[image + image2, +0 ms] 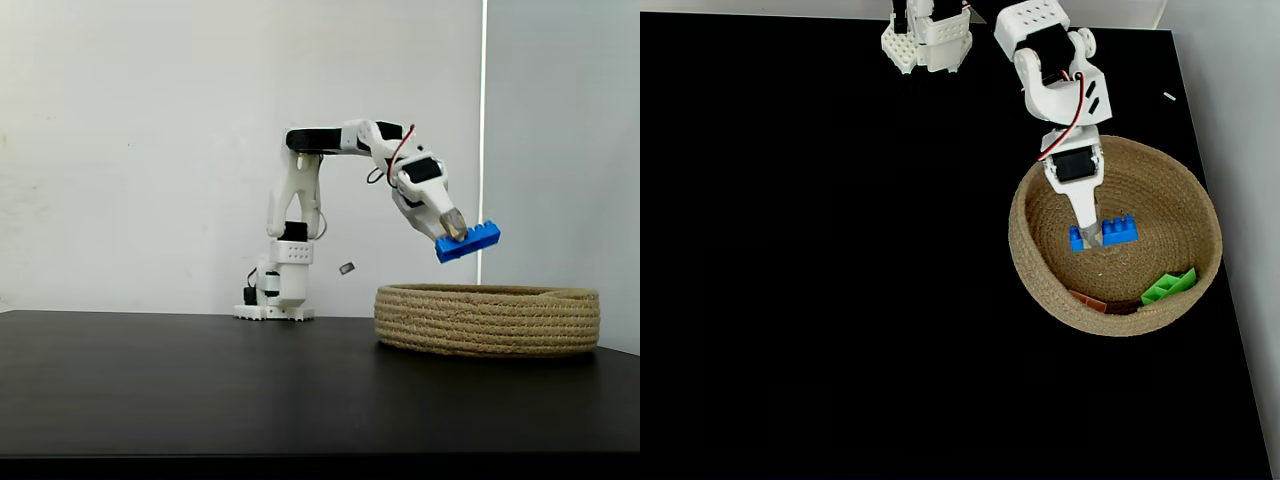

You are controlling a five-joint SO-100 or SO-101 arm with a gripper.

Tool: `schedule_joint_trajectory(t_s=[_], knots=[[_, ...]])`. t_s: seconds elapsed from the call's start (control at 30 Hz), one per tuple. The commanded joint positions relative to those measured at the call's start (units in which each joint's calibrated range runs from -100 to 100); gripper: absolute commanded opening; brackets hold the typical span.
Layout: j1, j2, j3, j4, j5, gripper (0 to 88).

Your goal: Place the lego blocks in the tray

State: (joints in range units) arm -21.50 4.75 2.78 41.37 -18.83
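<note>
In a fixed view from the side, the white arm (300,215) is seen standing on a black table (180,380) before a pale wall, bent forward and down toward the right. Its gripper (456,232) is closed on a blue lego block (468,241), which is held tilted, its right end higher, in the air above the left part of the tray (488,319). The tray is seen as a low round basket of coiled tan rope resting on the table to the right of the arm's base; its contents are hidden by its wall from this side. No writing can be read here. In a fixed view from above, the tray (1040,200) is seen at the right of the black table (820,280), below and well to the right of the arm's base (927,40). The gripper (1092,236) is seen over the middle of the tray, clamped on the blue lego block (1119,230), whose studs are visible. Inside the tray, a green lego block (1168,287) lies against the lower right wall, and a reddish-brown block (1088,300) lies against the lower wall, partly in shadow. No labels or brand marks can be made out in this view either.
</note>
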Motion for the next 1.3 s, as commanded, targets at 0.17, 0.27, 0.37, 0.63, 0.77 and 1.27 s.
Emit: schedule_joint_trajectory(t_s=[0.17, 0.27, 0.37, 0.63, 0.77, 1.27], knots=[[-6.0, -1.9, -2.3, 6.1, -3.2, 11.9], [-6.0, -1.9, -2.3, 7.0, -3.9, 16.1], [-5.0, -1.9, -2.2, 7.2, -4.1, 20.5], [-3.9, -5.2, -0.6, 8.9, -4.2, 22.3], [0.1, -13.3, 1.1, 8.2, -2.0, 18.1], [20.7, -58.6, 26.6, 6.4, 9.6, 0.4]])
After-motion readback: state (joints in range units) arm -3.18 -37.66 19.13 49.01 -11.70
